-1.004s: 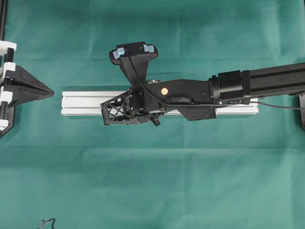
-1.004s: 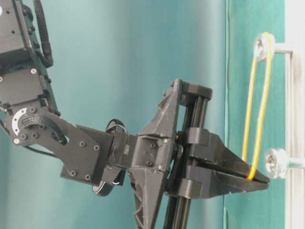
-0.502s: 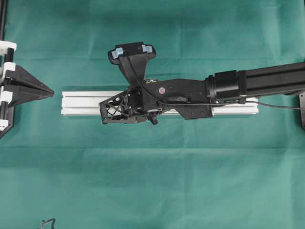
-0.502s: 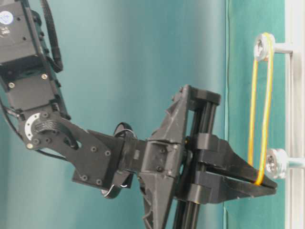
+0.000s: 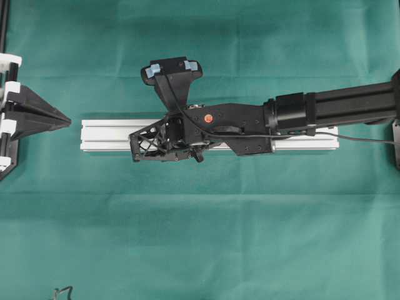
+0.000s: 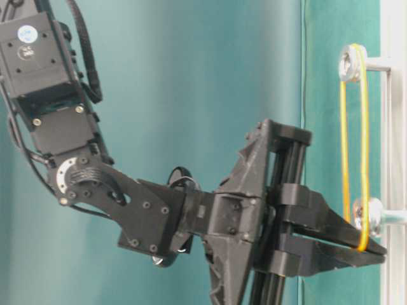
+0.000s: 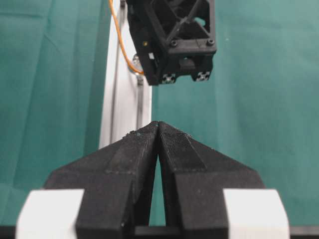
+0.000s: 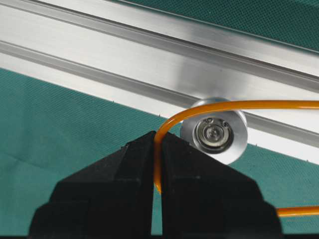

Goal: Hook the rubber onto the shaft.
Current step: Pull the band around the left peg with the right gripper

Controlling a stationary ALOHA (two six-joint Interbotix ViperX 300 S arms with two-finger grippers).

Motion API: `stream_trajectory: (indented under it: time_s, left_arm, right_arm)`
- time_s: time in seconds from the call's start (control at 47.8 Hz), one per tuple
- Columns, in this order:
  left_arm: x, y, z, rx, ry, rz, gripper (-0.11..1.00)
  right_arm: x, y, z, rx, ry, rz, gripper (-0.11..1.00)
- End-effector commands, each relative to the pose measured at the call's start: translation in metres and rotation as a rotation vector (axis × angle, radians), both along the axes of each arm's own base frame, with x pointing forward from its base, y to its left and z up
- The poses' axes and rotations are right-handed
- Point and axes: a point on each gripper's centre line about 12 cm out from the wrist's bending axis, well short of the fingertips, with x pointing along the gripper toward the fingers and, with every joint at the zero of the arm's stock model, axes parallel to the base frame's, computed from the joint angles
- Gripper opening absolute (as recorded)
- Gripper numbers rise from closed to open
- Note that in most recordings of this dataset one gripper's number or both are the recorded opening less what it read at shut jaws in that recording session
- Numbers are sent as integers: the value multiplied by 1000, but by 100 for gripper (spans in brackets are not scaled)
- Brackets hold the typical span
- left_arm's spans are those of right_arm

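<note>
Right end effector (image 8: 155, 149) clamps rubber (image 8: 158, 134) beside shaft (image 8: 214, 130) | left end effector (image 7: 158, 130) closed, empty

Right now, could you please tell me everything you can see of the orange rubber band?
The rubber band is a thin orange loop of round cord, stretched long and narrow. Its far end is hooked over the upper silver shaft on the aluminium rail. Its near end is pinched in the shut right tool and curves around the lower shaft, seemingly touching its rim, with the tool not yet released.
</note>
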Motion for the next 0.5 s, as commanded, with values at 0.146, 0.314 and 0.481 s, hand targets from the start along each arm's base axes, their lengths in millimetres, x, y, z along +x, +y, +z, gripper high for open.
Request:
stream_trajectory:
  time_s: [0.146,0.314,0.481]
  left_arm:
    - [3,-1,9,1,-22,-3,0]
    - [3,-1,9,2,-22,-4,0]
    - [3,-1,9,2,-22,-4,0]
  right_arm:
    - [10,-1,18,13,-81,-6,5]
    - [10,-2,13,14,-72,-8,5]
    - [10,-3,14,14,-70,-9,5]
